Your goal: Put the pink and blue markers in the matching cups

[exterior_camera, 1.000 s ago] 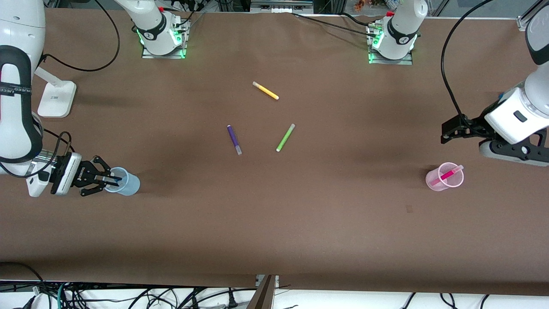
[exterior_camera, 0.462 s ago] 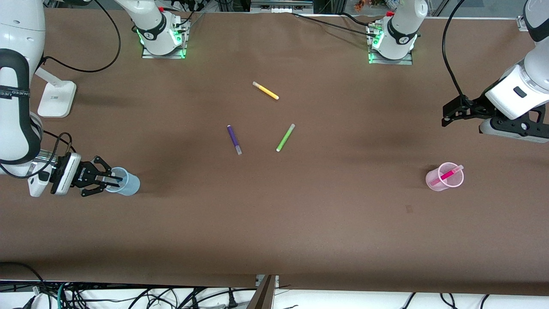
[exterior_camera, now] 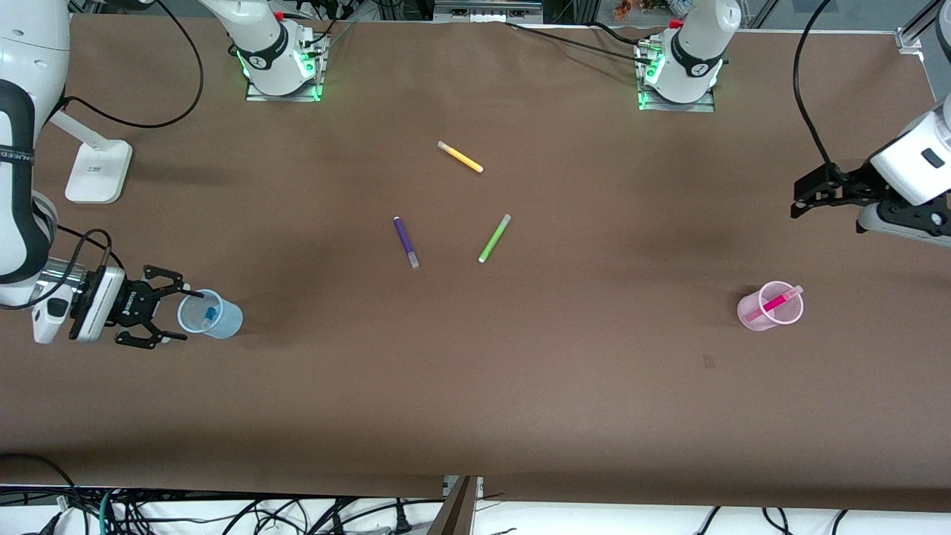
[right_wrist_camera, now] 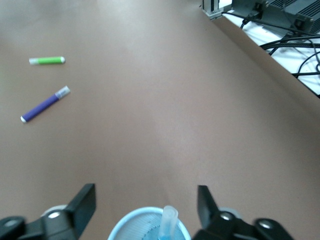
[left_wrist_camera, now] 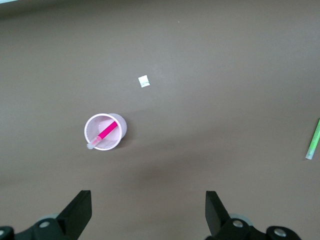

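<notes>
The pale blue cup [exterior_camera: 210, 315] stands at the right arm's end of the table with the blue marker [exterior_camera: 207, 313] upright in it; the cup's rim [right_wrist_camera: 135, 227] and the marker's greyish cap [right_wrist_camera: 168, 218] show in the right wrist view. My right gripper [exterior_camera: 178, 314] is open and empty beside the cup's rim. The pale pink cup [exterior_camera: 770, 305] stands at the left arm's end with the pink marker [exterior_camera: 776, 302] leaning in it; both show in the left wrist view [left_wrist_camera: 104, 132]. My left gripper [exterior_camera: 799, 197] is open and empty, up over bare table.
A dark purple pen [exterior_camera: 406, 241], a lime green pen [exterior_camera: 494, 238] and a yellow pen [exterior_camera: 460, 157] lie mid-table. A white stand [exterior_camera: 97, 172] sits near the right arm's end. A small white scrap [left_wrist_camera: 144, 81] lies near the pink cup.
My right gripper has opened, let go of the blue marker into the blue cup and drawn back from it. My left gripper has moved away from the pink cup.
</notes>
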